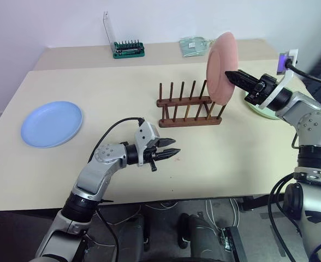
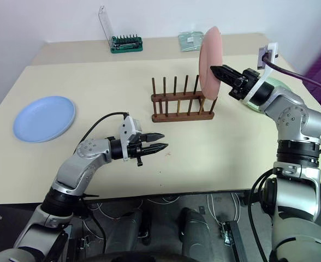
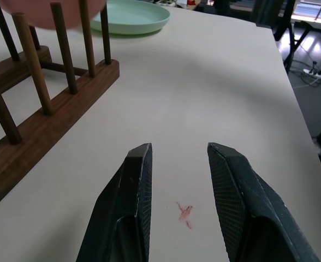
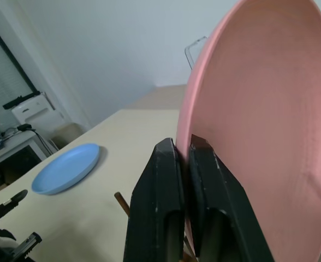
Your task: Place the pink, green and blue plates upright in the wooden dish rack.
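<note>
A pale surface (image 1: 215, 158) stands against a white wall. The wooden dish rack (image 1: 189, 107) sits mid-surface. The pink plate (image 1: 221, 66) is held upright above its right end, its rim between the fingers of the right gripper (image 1: 230, 75), which reaches in from the right. The left gripper (image 1: 171, 153) hovers near, partly open, empty. The blue plate (image 1: 52, 123) lies far left; the green plate (image 3: 132, 16) lies right of the rack.
</note>
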Robot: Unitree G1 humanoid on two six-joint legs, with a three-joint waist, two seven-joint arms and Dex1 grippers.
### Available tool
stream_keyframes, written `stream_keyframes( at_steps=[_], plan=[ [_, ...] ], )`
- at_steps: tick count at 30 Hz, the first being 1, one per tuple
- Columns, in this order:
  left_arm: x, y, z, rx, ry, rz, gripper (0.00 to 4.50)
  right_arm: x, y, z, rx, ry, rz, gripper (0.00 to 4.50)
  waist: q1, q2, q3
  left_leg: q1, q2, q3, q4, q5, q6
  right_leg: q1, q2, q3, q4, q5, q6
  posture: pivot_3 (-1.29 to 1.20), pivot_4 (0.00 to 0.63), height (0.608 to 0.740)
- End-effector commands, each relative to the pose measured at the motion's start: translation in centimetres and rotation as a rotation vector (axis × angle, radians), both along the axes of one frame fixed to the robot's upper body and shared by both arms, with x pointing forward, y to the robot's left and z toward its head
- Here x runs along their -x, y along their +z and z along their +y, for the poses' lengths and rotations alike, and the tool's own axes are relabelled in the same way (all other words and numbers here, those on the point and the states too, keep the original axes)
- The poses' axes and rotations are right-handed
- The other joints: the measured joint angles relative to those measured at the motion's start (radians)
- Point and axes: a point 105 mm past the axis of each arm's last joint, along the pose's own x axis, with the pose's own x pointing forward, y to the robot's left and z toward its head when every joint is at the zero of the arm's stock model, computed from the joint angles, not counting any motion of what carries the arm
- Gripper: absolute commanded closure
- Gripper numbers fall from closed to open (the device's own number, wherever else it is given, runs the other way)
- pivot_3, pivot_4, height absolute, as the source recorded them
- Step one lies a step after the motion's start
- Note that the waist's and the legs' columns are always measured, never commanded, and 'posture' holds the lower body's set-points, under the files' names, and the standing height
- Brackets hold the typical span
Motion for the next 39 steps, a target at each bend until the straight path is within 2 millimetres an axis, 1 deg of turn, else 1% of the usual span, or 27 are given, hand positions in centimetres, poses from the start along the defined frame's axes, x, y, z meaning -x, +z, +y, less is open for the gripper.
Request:
stream_keyframes(
  at_steps=[1, 5, 7, 10, 12, 13, 14, 16, 18, 20, 23, 24, 26, 30, 32, 33, 34, 35, 38, 39],
  plan=[
    [0.3, 1.0, -0.5, 0.017, -0.024, -0.035, 2.9, 0.1, 1.3, -0.6, 0.011, -0.027, -0.058, 2.6, 0.0, 0.0, 0.0, 0.0, 0.0, 0.0, 0.0, 0.0, 0.0, 0.0, 0.0, 0.0, 0.0, 0.0, 0.0, 0.0, 0.15, 0.73],
    [0.3, 1.0, -0.7, 0.019, -0.027, -0.035, 2.9, -0.5, 2.6, -1.6, 0.046, -0.137, -0.138, 0.53, 0.0, 0.0, 0.0, 0.0, 0.0, 0.0, 0.0, 0.0, 0.0, 0.0, 0.0, 0.0, 0.0, 0.0, 0.0, 0.0, 0.15, 0.73],
    [0.4, 0.9, -0.7, 0.02, -0.029, -0.036, 2.9, -0.7, 3.5, -2.8, 0.066, -0.212, -0.185, 0.53, 0.0, 0.0, 0.0, 0.0, 0.0, 0.0, 0.0, 0.0, 0.0, 0.0, 0.0, 0.0, 0.0, 0.0, 0.0, 0.0, 0.15, 0.73],
    [0.4, 0.9, -0.7, 0.019, -0.025, -0.034, 2.9, -0.5, 5.2, -5.5, 0.073, -0.351, -0.244, 0.53, 0.002, 0.0, 0.0, 0.0, 0.0, 0.001, 0.0, 0.0, 0.0, -0.001, 0.0, 0.001, 0.0, 0.0, 0.0, 0.0, 0.15, 0.73],
    [0.5, 0.8, -0.7, 0.02, -0.024, -0.032, 2.9, -0.2, 4.9, -7.7, 0.135, -0.446, -0.251, 0.53, 0.004, 0.0, 0.0, 0.0, 0.0, 0.001, 0.0, 0.0, 0.0, -0.001, 0.0, 0.001, 0.0, 0.0, 0.0, 0.0, 0.15, 0.73],
    [0.5, 0.8, -0.7, 0.021, -0.024, -0.032, 2.9, -0.1, 4.6, -8.4, 0.16, -0.47, -0.249, 0.53, 0.004, 0.0, 0.0, 0.0, 0.0, 0.0, 0.0, 0.0, 0.0, 0.0, 0.0, 0.001, 0.0, 0.0, 0.0, 0.0, 0.15, 0.73],
    [0.6, 0.7, -0.7, 0.021, -0.025, -0.029, 2.9, 0.0, 4.2, -9.0, 0.191, -0.489, -0.237, 0.53, 0.002, 0.0, 0.0, 0.0, -0.001, 0.001, 0.0, 0.0, 0.0, 0.0, 0.0, 0.001, 0.0, 0.0, 0.0, 0.0, 0.15, 0.73],
    [0.6, 0.6, -0.8, 0.02, -0.027, -0.026, 2.9, -0.2, 2.2, -9.9, 0.341, -0.527, -0.205, 0.53, 0.0, -0.001, 0.0, 0.0, -0.001, 0.001, 0.0, 0.0, 0.0, 0.0, 0.0, 0.001, 0.0, 0.0, 0.0, 0.0, 0.15, 0.73],
    [0.6, 0.6, -0.8, 0.014, -0.031, -0.029, 2.9, -0.8, -1.6, -10.9, 0.652, -0.559, -0.15, 0.53, -0.001, 0.0, 0.0, 0.0, 0.0, 0.001, 0.0, 0.0, 0.0, 0.0, 0.0, 0.001, 0.0, 0.0, 0.0, 0.0, 0.15, 0.73],
    [0.6, 0.5, -0.8, 0.007, -0.034, -0.031, 2.9, -1.2, -4.2, -11.7, 0.887, -0.559, -0.131, 0.53, -0.006, 0.0, 0.0, 0.001, 0.0, 0.002, 0.0, 0.0, 0.0, 0.0, 0.0, 0.002, 0.0, 0.0, 0.0, 0.0, 0.15, 0.73],
    [0.5, 0.6, -0.9, 0.006, -0.036, -0.037, 2.9, -2.0, -6.7, -12.5, 1.095, -0.567, -0.118, 0.53, -0.011, 0.0, 0.0, 0.001, 0.0, 0.003, 0.0, 0.0, 0.0, -0.003, 0.001, 0.004, 0.001, 0.0, 0.0, 0.0, 0.15, 0.73],
    [0.4, 0.6, -0.9, 0.006, -0.036, -0.038, 2.9, -2.3, -7.4, -12.7, 1.136, -0.568, -0.11, 0.53, -0.012, 0.0, 0.0, 0.001, 0.0, 0.003, 0.0, 0.0, 0.0, -0.003, 0.001, 0.004, 0.001, 0.0, 0.0, 0.0, 0.15, 0.73],
    [0.4, 0.7, -0.9, 0.005, -0.036, -0.04, 2.9, -2.7, -8.0, -12.8, 1.173, -0.567, -0.108, 0.53, -0.012, 0.0, 0.0, 0.001, -0.001, 0.004, 0.0, 0.0, 0.0, -0.003, 0.001, 0.005, 0.001, 0.0, 0.0, 0.0, 0.15, 0.73],
    [0.6, 0.5, -0.7, 0.003, -0.029, -0.037, 2.9, -3.5, -9.5, -13.6, 1.34, -0.603, -0.095, 0.53, -0.012, 0.0, 0.0, 0.001, -0.001, 0.004, 0.0, 0.001, -0.001, -0.003, 0.001, 0.005, 0.001, 0.0, 0.0, 0.0, 0.15, 0.73],
    [0.7, 0.5, -0.7, 0.002, -0.028, -0.036, 2.9, -3.6, -10.2, -13.7, 1.365, -0.609, -0.076, 0.53, -0.011, 0.0, 0.0, 0.001, -0.001, 0.004, 0.0, 0.001, -0.001, -0.003, 0.001, 0.005, 0.001, 0.0, 0.0, 0.0, 0.15, 0.73],
    [0.7, 0.5, -0.7, 0.002, -0.027, -0.035, 2.9, -3.7, -10.4, -13.8, 1.37, -0.614, -0.071, 1.06, -0.01, 0.0, 0.0, 0.001, -0.001, 0.004, 0.0, 0.001, -0.001, -0.002, 0.001, 0.005, 0.001, 0.0, 0.0, 0.0, 0.15, 0.73],
    [0.7, 0.5, -0.7, 0.002, -0.025, -0.034, 2.9, -3.7, -10.5, -13.7, 1.371, -0.617, -0.068, 1.37, -0.009, 0.0, 0.0, 0.001, -0.001, 0.004, 0.0, 0.001, -0.001, -0.002, 0.001, 0.005, 0.001, 0.0, 0.0, 0.0, 0.15, 0.73],
    [0.7, 0.5, -0.7, 0.003, -0.024, -0.034, 2.9, -3.8, -10.7, -13.8, 1.374, -0.628, -0.064, 1.86, -0.008, 0.0, 0.0, 0.001, -0.001, 0.004, 0.0, 0.001, -0.001, -0.002, 0.001, 0.005, 0.001, 0.0, 0.0, 0.0, 0.15, 0.73],
    [0.7, 0.5, -0.7, 0.004, -0.022, -0.035, 2.9, -3.8, -11.0, -14.0, 1.39, -0.645, -0.06, 3.45, -0.004, 0.0, 0.0, 0.001, -0.001, 0.004, 0.0, 0.001, -0.001, -0.001, 0.001, 0.006, 0.001, 0.0, 0.0, 0.0, 0.15, 0.73],
    [0.7, 0.5, -0.8, 0.005, -0.022, -0.035, 2.9, -3.8, -11.0, -14.2, 1.392, -0.658, -0.06, 4.06, -0.004, 0.0, 0.0, 0.001, -0.001, 0.004, 0.0, 0.001, -0.001, -0.001, 0.001, 0.006, 0.001, 0.0, 0.0, 0.0, 0.15, 0.73]
  ],
)
